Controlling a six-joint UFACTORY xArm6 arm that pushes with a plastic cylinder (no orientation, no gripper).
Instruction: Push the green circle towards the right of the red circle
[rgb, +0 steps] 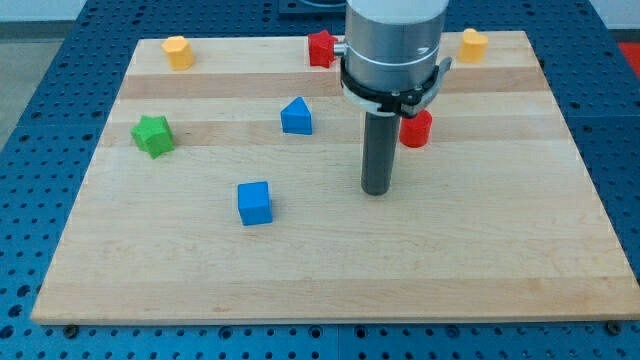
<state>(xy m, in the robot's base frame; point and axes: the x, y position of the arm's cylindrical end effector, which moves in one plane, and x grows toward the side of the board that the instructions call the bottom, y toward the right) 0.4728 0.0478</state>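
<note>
**Q:** Green circle located?

**A:** No. The only green I see is a green star (152, 135), far at the view's left. The red circle (418, 131) sits up-right of my tip (376, 190), close by.

**Q:** Hand state?

**A:** No hand fitted, only a bare rod, so nothing opens or closes.

**Q:** Handling?

**A:** Probably light and stiff, sliding easily on the worktop (500, 260). I'd push squarely at mid-side.

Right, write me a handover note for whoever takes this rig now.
My tip sits on the board just below-left of the red circle, touching no block. The only green block, star-shaped by its look, lies far at the view's left; no green circle shows. Done: nothing. Left: the whole push, from the green block's left side across to the red circle's right.
</note>
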